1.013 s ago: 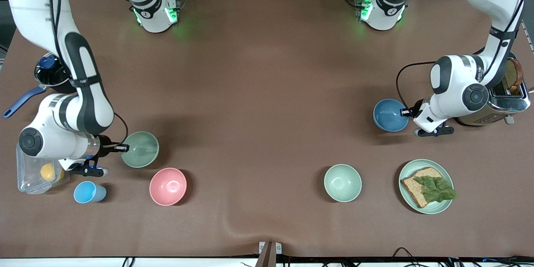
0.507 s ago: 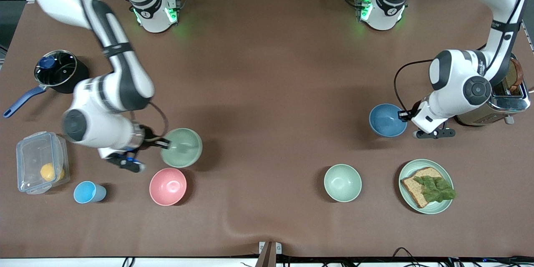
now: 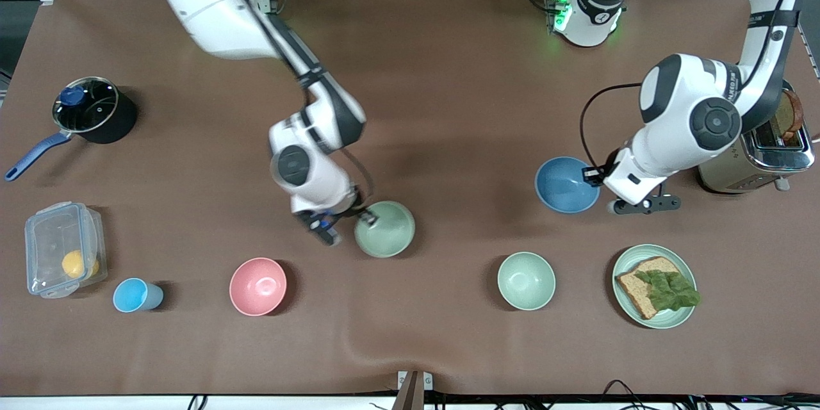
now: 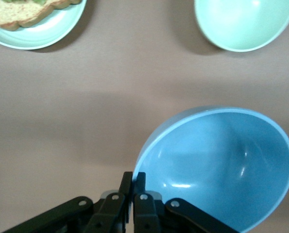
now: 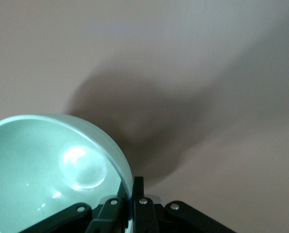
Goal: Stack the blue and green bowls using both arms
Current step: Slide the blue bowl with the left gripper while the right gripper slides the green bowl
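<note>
My right gripper [image 3: 362, 216] is shut on the rim of the sage-green bowl [image 3: 385, 229] and holds it above the middle of the table; the bowl also shows in the right wrist view [image 5: 52, 170], with my gripper [image 5: 133, 187] pinching its rim. My left gripper [image 3: 594, 176] is shut on the rim of the blue bowl [image 3: 565, 185] and holds it above the table, toward the left arm's end. The blue bowl fills much of the left wrist view [image 4: 217, 165], its rim between my gripper's [image 4: 133, 178] fingers.
A paler mint bowl [image 3: 526, 280] and a mint plate [image 3: 624, 266] with bread and lettuce lie nearer the camera. A toaster [image 3: 778, 147] stands by the left arm. A pink bowl [image 3: 257, 286], light-blue cup [image 3: 136, 295], plastic box [image 3: 62, 247] and pot [image 3: 90, 109] sit toward the right arm's end.
The right arm has carried the green bowl from beside the plastic box to over the table's middle. The left arm has lifted the blue bowl and moved it toward the middle.
</note>
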You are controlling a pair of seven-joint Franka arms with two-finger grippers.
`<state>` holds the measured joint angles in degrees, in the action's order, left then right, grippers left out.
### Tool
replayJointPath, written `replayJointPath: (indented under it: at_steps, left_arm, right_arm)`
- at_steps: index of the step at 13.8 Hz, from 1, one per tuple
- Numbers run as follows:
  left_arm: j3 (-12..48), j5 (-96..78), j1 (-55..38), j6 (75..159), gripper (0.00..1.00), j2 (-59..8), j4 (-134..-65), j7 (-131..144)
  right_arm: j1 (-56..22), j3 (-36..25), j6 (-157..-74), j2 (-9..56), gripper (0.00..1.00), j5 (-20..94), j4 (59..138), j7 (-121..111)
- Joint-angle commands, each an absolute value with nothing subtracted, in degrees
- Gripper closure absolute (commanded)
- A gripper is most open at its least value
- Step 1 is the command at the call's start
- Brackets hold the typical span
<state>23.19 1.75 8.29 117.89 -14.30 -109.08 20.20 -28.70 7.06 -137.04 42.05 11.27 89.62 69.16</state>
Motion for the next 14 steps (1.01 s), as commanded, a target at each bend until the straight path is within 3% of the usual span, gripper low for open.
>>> replayJointPath:
  at_steps: [1,9,10,11,12,13,14]
  left_arm:
    - [25.39,0.53,7.13,116.28,1.0,-16.08,-105.82,24.94]
    - [25.49,-0.62,-1.31,116.28,1.0,-22.14,-100.29,38.13]
    - [25.49,-0.53,-1.93,116.37,1.0,-22.41,-100.2,39.01]
    - [25.49,-0.53,-2.19,116.37,1.0,-22.41,-100.11,39.11]
    - [25.4,-0.53,-2.28,116.37,1.0,-22.41,-100.11,39.11]
    - [25.4,-0.53,-2.2,116.28,1.0,-22.41,-100.19,39.11]
    - [25.4,-0.53,-2.2,116.28,1.0,-22.41,-100.28,39.02]
  right_arm:
    - [-28.83,10.45,-136.06,41.66,1.0,11.51,90.26,78.37]
    - [-20.84,14.06,-133.59,32.61,1.0,10.11,102.47,76.64]
    - [-21.0,14.15,-133.59,32.61,0.96,9.76,102.92,76.81]
    - [-21.18,14.15,-133.68,32.61,0.64,9.76,102.83,77.16]
    - [-21.36,14.15,-133.86,32.69,0.16,9.76,102.83,77.52]
    - [-21.53,14.15,-134.03,32.7,0.0,9.76,102.57,78.56]
    - [-21.53,14.24,-134.03,32.61,0.0,9.67,102.39,79.88]
